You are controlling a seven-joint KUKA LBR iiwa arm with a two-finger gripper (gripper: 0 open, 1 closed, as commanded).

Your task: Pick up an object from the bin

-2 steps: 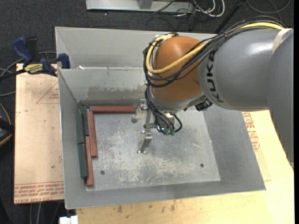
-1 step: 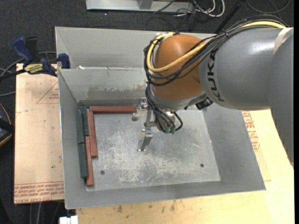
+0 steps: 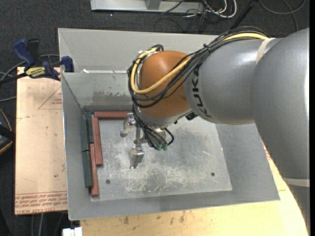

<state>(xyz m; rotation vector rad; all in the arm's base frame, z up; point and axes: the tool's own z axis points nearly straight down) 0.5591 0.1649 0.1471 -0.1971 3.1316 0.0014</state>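
My gripper hangs over the left middle of the bin floor, below the orange wrist cover. Its two fingers stand apart, one fingertip toward the back and the other lower down toward the front, so it is open, with bare floor showing between them. A reddish-brown flat bar lies along the back of the floor, just behind the gripper. A second reddish-brown bar runs down the left side, a short way left of the fingers. A dark green bar lies beside it against the left wall.
The big grey arm covers the bin's right and back. The floor to the front and right of the gripper is scratched bare metal. A short reddish piece lies at the front left corner.
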